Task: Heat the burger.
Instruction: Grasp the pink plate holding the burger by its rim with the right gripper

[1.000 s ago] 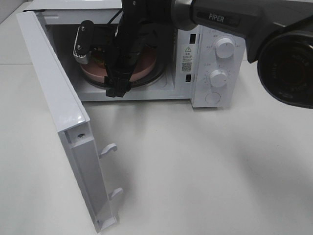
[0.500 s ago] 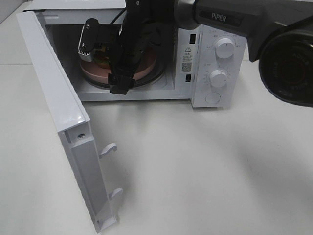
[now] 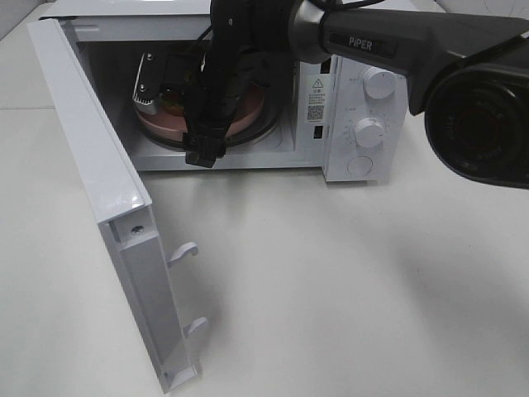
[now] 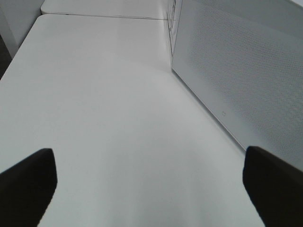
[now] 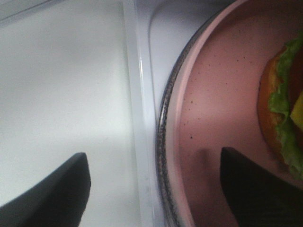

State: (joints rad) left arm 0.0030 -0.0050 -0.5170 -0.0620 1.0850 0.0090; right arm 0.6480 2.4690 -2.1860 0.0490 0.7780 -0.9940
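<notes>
Nearest the exterior high cam, bare white worktop (image 3: 331,281) fills the foreground. On the left the microwave door (image 3: 107,198) hangs fully open, swung out toward the cam, w/ two white latch hooks (image 3: 183,252) sticking out of its free edge. Behind it sits the white microwave (image 3: 347,116), cavity open; control panel on its right side carries two round knobs, upper knob (image 3: 379,82) and lower knob (image 3: 369,131), plus a round button (image 3: 360,165) under them. The right arm (image 3: 388,37), dark grey w/ PIPER lettering, reaches in from upper right across the front of the cavity and covers much of the inside. Right claw (image 5: 156,189) is spread wide and holds nothing: in the wrist view one dark finger (image 5: 52,187) sits over the white worktop just outside the cavity, the other over the pink plate (image 5: 213,109), plate rim and glass turntable (image 5: 163,142) edge between them. The burger (image 5: 284,109) lies on that pink plate inside the microwave, tan bun w/ green lettuce and a bit of yellow showing at the frame edge; from the high cam it's mostly hidden behind the arm. Left claw (image 4: 149,189) is also wide, empty, over bare worktop beside the door's perforated panel (image 4: 241,71).
</notes>
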